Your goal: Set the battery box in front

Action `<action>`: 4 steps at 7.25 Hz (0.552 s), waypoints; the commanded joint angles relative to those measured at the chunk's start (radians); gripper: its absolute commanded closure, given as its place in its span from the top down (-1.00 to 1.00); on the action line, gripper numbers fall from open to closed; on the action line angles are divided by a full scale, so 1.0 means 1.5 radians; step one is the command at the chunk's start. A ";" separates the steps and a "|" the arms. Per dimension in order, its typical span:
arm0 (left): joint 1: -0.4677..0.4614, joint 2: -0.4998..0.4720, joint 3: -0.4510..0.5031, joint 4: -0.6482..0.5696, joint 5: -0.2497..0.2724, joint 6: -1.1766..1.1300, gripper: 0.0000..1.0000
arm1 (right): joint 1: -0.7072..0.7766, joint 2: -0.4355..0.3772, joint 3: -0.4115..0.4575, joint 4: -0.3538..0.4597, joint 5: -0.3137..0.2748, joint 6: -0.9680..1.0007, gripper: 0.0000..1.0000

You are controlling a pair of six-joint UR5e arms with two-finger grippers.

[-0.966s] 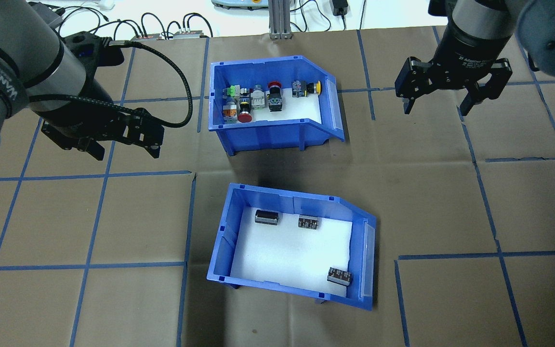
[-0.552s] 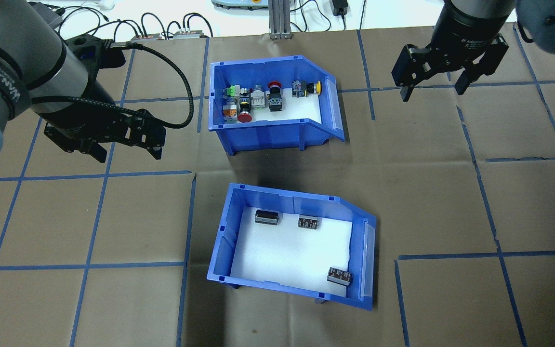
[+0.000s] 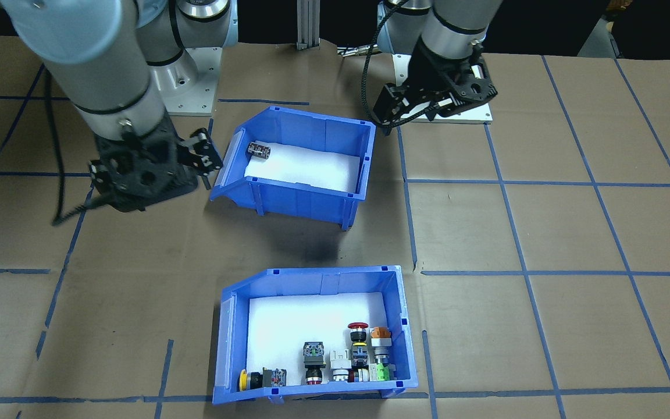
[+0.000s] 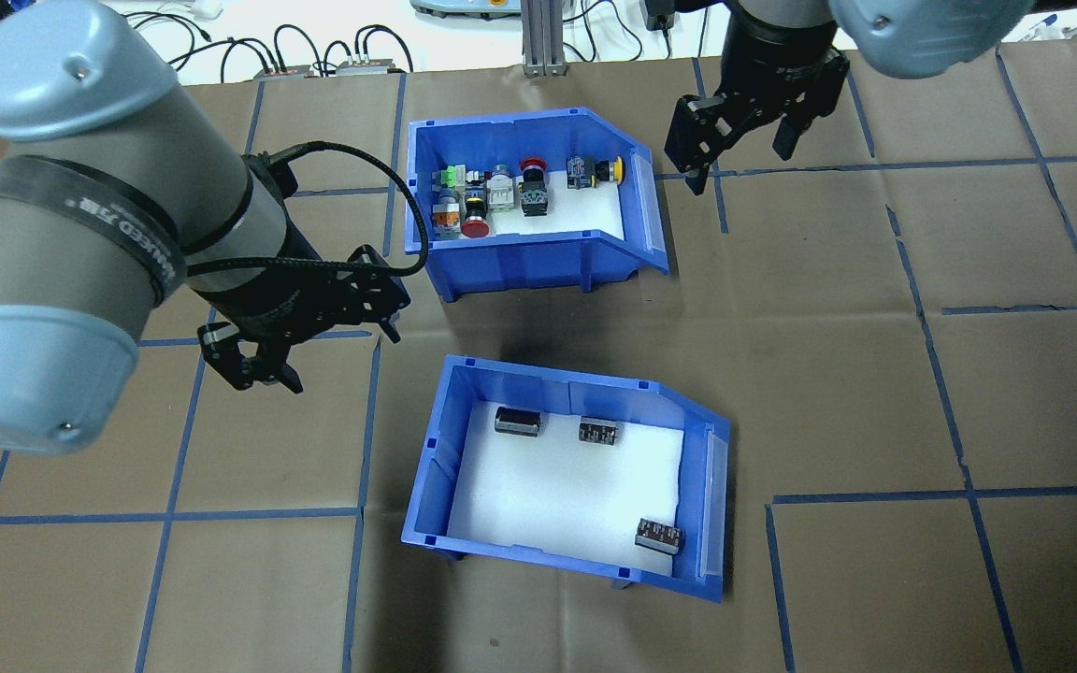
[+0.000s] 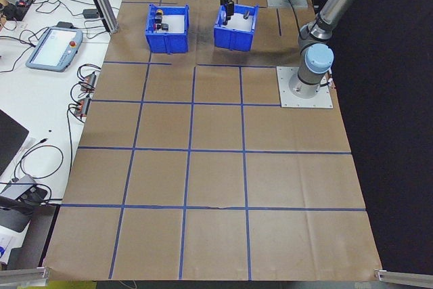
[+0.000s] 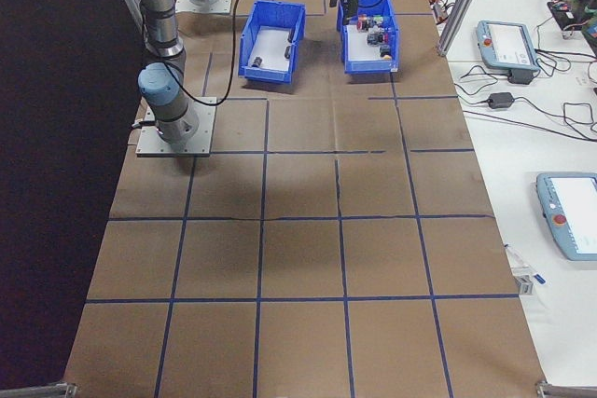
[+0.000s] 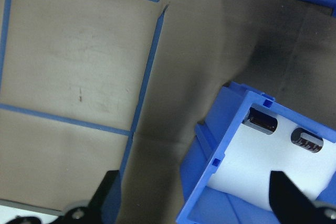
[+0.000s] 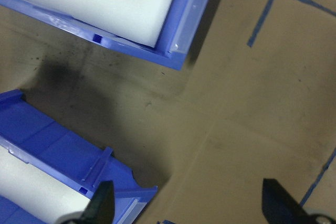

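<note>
The battery box (image 4: 429, 467), a blue bin with a white foam liner and three dark cylinders, sits on the near side of the table, also seen in the front view (image 3: 300, 198). My left gripper (image 4: 333, 360) hangs open just off its far-left corner, holding nothing. The left wrist view shows that corner (image 7: 231, 145) between the spread fingertips (image 7: 105, 192). My right gripper (image 4: 737, 166) is open and empty, beside the sloped front of the push-button bin (image 4: 520, 262). The right wrist view shows the push-button bin at the top of the picture.
The push-button bin (image 3: 227, 326) stands beyond the battery box with a gap of bare brown paper between them. An aluminium post (image 4: 543, 37) and cables (image 4: 314, 47) line the far edge. Blue tape lines cross the table.
The left arm swung right and nearer, bringing its open gripper close to the battery box's corner. The right gripper moved left toward the push-button bin. Neither bin moved.
</note>
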 commanded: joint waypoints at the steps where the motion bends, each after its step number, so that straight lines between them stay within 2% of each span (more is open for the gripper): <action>1: -0.073 0.000 -0.047 0.002 -0.002 -0.373 0.98 | 0.069 0.074 -0.065 -0.027 0.000 -0.128 1.00; 2: -0.105 -0.001 -0.068 0.013 -0.003 -0.463 0.98 | 0.095 0.111 -0.087 -0.057 0.000 -0.196 1.00; 3: -0.132 0.004 -0.102 0.067 -0.001 -0.519 0.98 | 0.130 0.144 -0.101 -0.065 -0.001 -0.245 1.00; 4: -0.160 0.003 -0.154 0.180 -0.001 -0.619 0.98 | 0.158 0.175 -0.108 -0.111 -0.033 -0.277 1.00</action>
